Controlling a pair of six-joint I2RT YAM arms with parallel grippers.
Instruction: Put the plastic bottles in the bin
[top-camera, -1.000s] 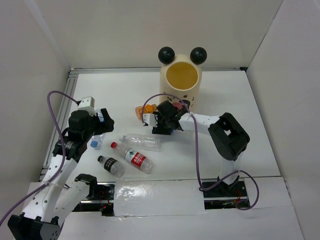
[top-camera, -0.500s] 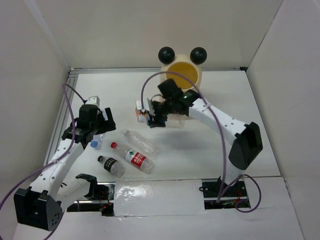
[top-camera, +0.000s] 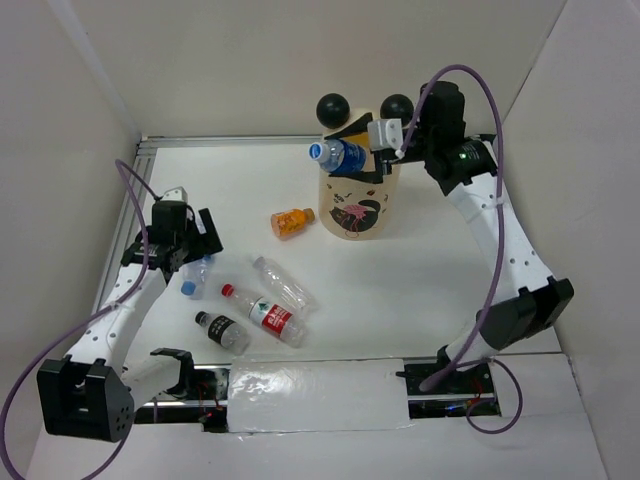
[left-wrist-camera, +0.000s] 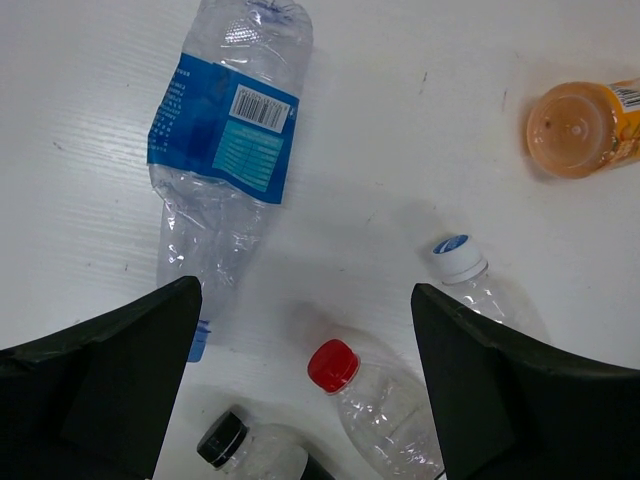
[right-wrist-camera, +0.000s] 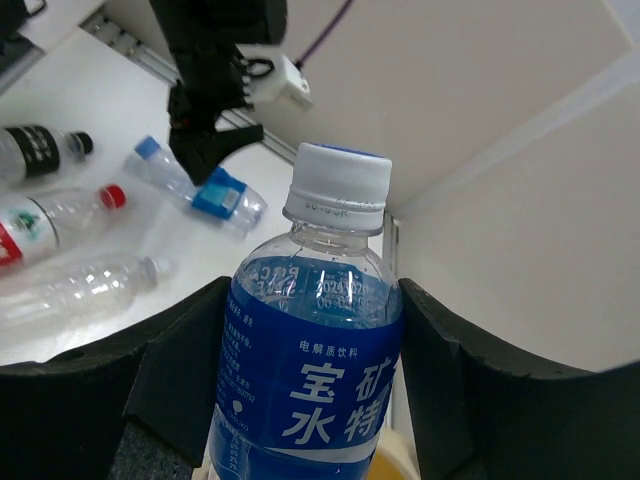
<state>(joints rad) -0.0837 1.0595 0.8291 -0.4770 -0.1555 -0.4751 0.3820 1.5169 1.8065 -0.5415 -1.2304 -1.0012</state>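
We held a blue bottle (top-camera: 338, 155) clenched in our right gripper (top-camera: 372, 152) above the bin (top-camera: 358, 215). Next, it needed releasing. Our left gripper (left-wrist-camera: 305, 340) hung spread wide over five bottles (top-camera: 278, 283) on the table (top-camera: 440, 260).

Bin (top-camera: 357, 212): tall, cream, 2 black ball ears on top, pink print on its side. It stands up at the back, in the middle. Blue bottle (top-camera: 343, 155) is up in the air right over the bin's mouth, on its side, white cap to the left. Orange bottle (top-camera: 289, 222): short, lying down just left of the bin, not touching. 4 more lie flat, front-left: squashed blue-label bottle (top-camera: 196, 275) far left; clear bottle (top-camera: 283, 283) w/ white cap; red-cap bottle (top-camera: 264, 314) w/ red-white label just beside it; black-cap bottle (top-camera: 222, 331) nearest the front.
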